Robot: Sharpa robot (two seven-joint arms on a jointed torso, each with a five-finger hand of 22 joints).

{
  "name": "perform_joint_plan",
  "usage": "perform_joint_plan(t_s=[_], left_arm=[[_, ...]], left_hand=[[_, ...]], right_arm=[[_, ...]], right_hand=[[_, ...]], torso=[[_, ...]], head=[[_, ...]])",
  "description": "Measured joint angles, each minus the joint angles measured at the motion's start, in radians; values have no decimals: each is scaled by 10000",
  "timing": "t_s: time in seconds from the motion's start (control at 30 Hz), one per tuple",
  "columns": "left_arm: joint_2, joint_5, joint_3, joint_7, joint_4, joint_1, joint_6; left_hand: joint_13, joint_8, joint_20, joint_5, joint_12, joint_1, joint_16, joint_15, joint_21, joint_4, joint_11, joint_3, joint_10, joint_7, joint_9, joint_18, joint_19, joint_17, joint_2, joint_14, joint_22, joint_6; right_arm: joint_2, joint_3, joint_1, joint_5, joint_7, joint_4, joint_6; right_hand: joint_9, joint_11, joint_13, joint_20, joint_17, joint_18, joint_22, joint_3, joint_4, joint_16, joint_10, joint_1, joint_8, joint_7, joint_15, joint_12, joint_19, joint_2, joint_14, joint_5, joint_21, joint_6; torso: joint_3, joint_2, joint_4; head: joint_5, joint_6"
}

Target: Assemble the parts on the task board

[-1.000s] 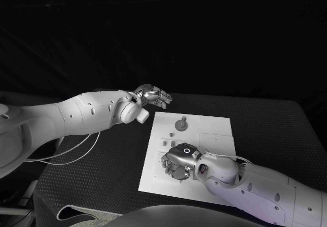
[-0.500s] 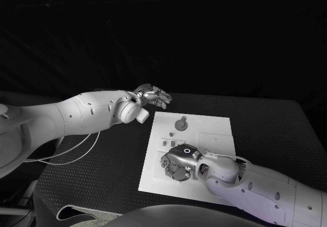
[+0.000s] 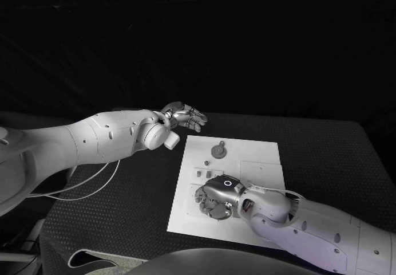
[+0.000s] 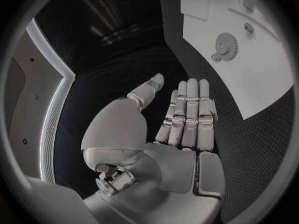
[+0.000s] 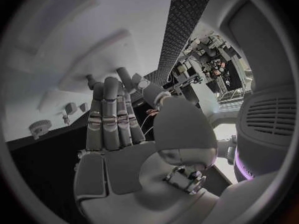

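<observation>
Board (image 3: 248, 157): mid-table. Gear (image 3: 220, 151): near its far edge, untouched. Your right hand (image 3: 216, 199) sat low over the near parts; a grey peg in its grasp. Left hand (image 3: 186, 116): released, parked clear beyond the board.

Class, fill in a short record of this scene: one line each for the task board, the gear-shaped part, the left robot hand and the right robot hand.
task board: white plate on the black table
gear-shaped part: lies on the board's far end, untouched
left robot hand: off the board beyond its far corner, fingers straight, holding nothing
right robot hand: over the board's near half, fingers extended, a grey peg in its grasp
</observation>
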Motion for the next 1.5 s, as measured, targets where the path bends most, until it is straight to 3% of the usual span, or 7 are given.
perform_joint_plan(t_s=[0.3,0.53,0.87,1.03,1.17,1.37,1.5], left_arm=[[-23,1,-1,-2,-2,0,0],[-63,1,-5,-6,2,0,0],[-76,56,-30,56,-115,0,-7],[-25,121,-45,178,-181,-5,-15],[9,158,-73,258,-199,-5,-17],[-9,187,-152,318,-209,-4,-17],[-35,204,-176,332,-213,-6,-17]], left_hand=[[-3,0,0,0,0,0,0,0,0,0,0,0,0,0,1,0,0,9,0,0,1,0],[-8,0,0,0,0,0,0,0,0,0,0,0,0,0,1,0,0,9,0,0,1,0],[-8,10,0,0,0,-71,0,31,0,41,0,-41,0,0,-11,0,0,44,12,30,-18,0],[-7,80,0,0,0,-95,0,36,0,67,0,-67,0,0,-12,-1,0,86,-12,36,-18,0],[-7,80,0,0,0,-95,0,36,0,67,0,-67,0,0,-12,0,0,86,-12,36,-17,0],[-7,79,0,0,0,-94,0,36,0,67,0,-67,0,0,-11,0,0,95,-12,36,-17,0],[-7,79,0,0,0,-94,0,36,0,67,0,-67,0,0,-11,0,0,95,-12,36,-26,0]], right_arm=[[-277,-39,-34,176,-38,98,-414],[-672,48,99,418,-4,453,-703],[-2165,474,878,2678,167,1146,-1227],[-2878,511,1517,4335,-12,1310,-979],[-3360,524,1932,5463,-525,1356,-225],[-3835,476,2057,6651,-1506,1250,940],[-4092,295,2061,7258,-1961,1215,1471]], right_hand=[[-104,495,-485,36,-14,-159,-11,20,75,-2,-1321,-189,-255,142,322,-306,-36,-554,-106,0,200,-453],[-113,460,-666,-72,138,-160,0,98,262,471,-1345,-231,-309,113,374,-231,73,-673,56,0,556,-526],[-40,-171,-174,-322,792,68,-2,-186,462,1981,269,-536,-151,163,-116,716,576,-441,429,-1,1561,-412],[643,-846,2967,-545,1384,242,-1,-904,356,3356,627,-1084,368,-356,-691,3528,750,-241,418,-1,2258,66],[1245,-860,7248,-665,1798,136,0,-1039,478,4750,-823,-1417,476,-420,-832,7599,664,-90,183,-1,2752,-54],[1502,-860,8759,-916,2330,99,-1,-960,1340,6210,-824,-2286,388,-457,-884,9453,922,65,319,-1,3316,-11],[1743,-849,9374,-1178,2578,-95,-1,-993,1603,7094,-872,-2759,388,-529,-939,10454,1225,312,479,-1,3891,61]], torso=[[2,0,-2],[3,0,-3],[7,-26,-35],[12,-71,-96],[13,-116,-154],[27,-165,-214],[33,-187,-247]], head=[[-61,59],[-105,111],[-306,305],[-423,402],[-504,440],[-588,445],[-643,404]])
